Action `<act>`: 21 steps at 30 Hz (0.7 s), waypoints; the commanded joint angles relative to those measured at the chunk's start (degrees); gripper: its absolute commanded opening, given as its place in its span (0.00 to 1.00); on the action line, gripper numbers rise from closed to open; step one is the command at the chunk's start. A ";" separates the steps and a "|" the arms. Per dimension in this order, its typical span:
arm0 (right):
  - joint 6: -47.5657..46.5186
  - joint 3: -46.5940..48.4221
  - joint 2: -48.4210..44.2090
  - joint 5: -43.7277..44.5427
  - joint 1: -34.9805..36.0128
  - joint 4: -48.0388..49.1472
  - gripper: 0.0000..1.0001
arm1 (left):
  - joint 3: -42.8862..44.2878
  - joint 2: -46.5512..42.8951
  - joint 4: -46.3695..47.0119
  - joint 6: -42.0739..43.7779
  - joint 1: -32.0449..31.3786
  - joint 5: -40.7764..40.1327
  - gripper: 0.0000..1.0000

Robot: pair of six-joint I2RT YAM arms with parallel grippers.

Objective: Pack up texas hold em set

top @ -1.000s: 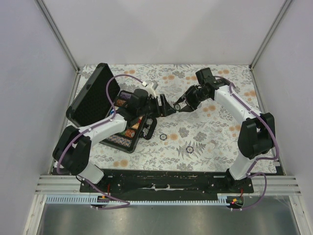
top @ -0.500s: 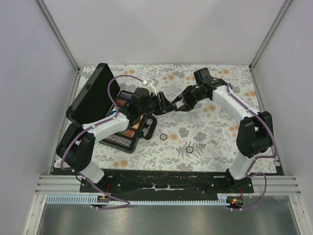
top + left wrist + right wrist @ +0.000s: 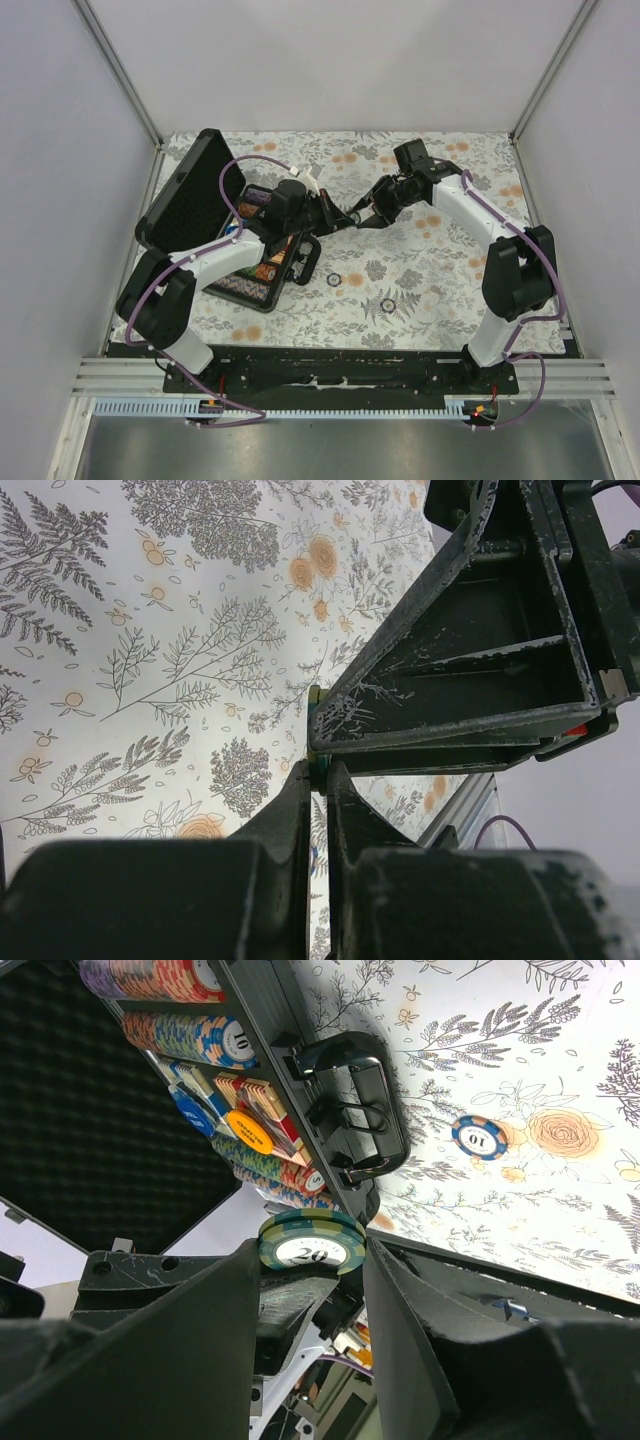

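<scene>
The black briefcase (image 3: 188,196) lies open at the left of the table, its foam lid raised and its tray (image 3: 262,268) holding rows of coloured chips (image 3: 196,1034). Right of it, above the cloth, both grippers meet on one green chip marked 20 (image 3: 311,1253). My right gripper (image 3: 311,1247) holds that chip across its width between both fingers. My left gripper (image 3: 318,771) is shut on the same chip's thin green edge (image 3: 317,765), pinching its flat faces. In the top view the left gripper (image 3: 346,214) and right gripper (image 3: 363,216) touch tip to tip.
Two loose chips lie on the floral cloth, one (image 3: 334,280) near the briefcase's handle (image 3: 352,1110) and one (image 3: 388,304) further front; a blue chip marked 10 (image 3: 480,1137) shows in the right wrist view. Grey walls enclose the table.
My left gripper has reached right to the right gripper's tips and closed from wide open onto the chip. The right arm has shifted slightly left, still holding the chip.
</scene>
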 commanded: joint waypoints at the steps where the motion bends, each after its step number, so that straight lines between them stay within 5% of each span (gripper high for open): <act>1: -1.39 -0.60 -0.57 -0.06 0.76 0.09 0.33 | 2.18 -0.34 2.47 -0.85 -0.12 -0.28 0.02; 3: -1.83 -0.86 -0.75 0.03 0.76 0.01 0.42 | 2.09 -0.51 2.47 -0.59 -0.12 -0.19 0.02; 7: -5.07 0.36 -1.45 2.57 0.76 -1.48 0.74 | 1.48 -1.30 0.81 1.07 -0.12 -0.62 0.02; 13: -9.03 1.69 -2.50 4.69 0.32 -3.07 0.86 | 0.77 -6.31 -11.13 10.99 -0.20 -6.59 0.02; 21: -14.39 -0.51 -5.76 9.25 -2.40 -5.09 0.86 | 7.18 -14.40 -45.31 27.26 0.23 -24.60 0.02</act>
